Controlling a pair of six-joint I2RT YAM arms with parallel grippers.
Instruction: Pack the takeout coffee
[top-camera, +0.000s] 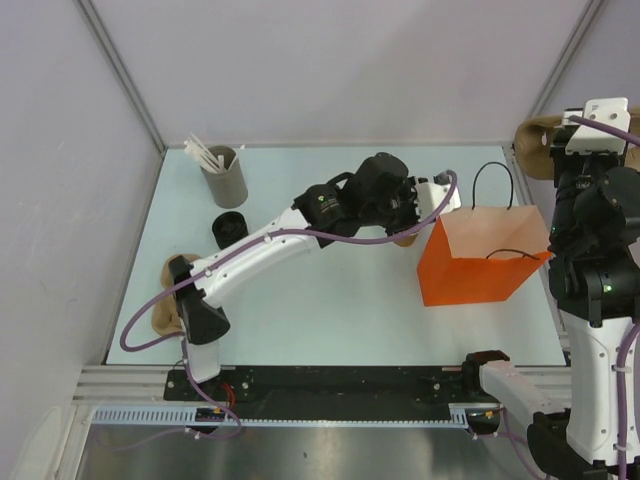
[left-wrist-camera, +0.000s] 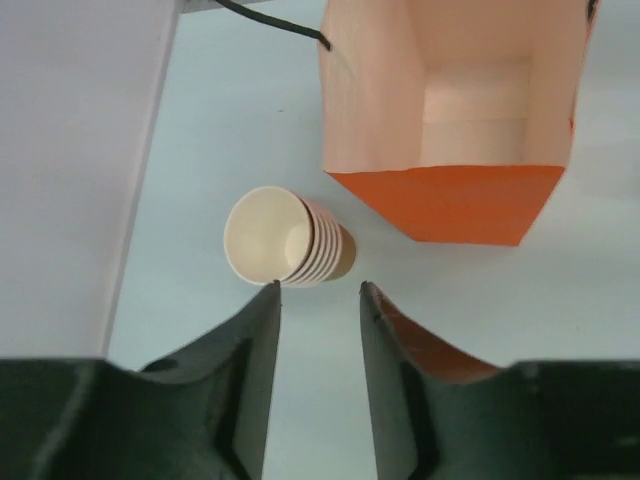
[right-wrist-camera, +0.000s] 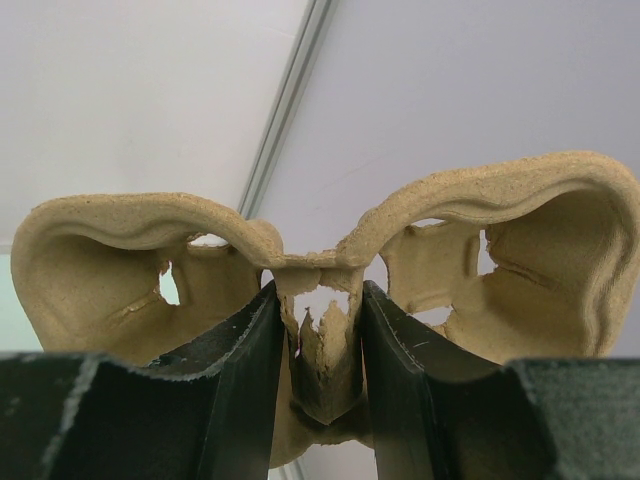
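The lidded takeout coffee cup shows in no view. My left gripper (left-wrist-camera: 318, 288) is open and empty, its fingertips well above a stack of lidless tan cups (left-wrist-camera: 290, 238) standing upright on the table. In the top view the left gripper (top-camera: 405, 205) reaches out beside the orange paper bag (top-camera: 480, 262), which stands open; its pale inside shows in the left wrist view (left-wrist-camera: 470, 100). My right gripper (right-wrist-camera: 318, 290) is shut on the middle rib of a tan pulp cup carrier (right-wrist-camera: 500, 240), held up at the far right (top-camera: 535, 145).
A stack of black lids (top-camera: 228, 226) and a grey holder with white sticks (top-camera: 224, 175) stand at the back left. Another tan pulp piece (top-camera: 163, 305) lies by the left arm's base. The white walls close in at the left and back.
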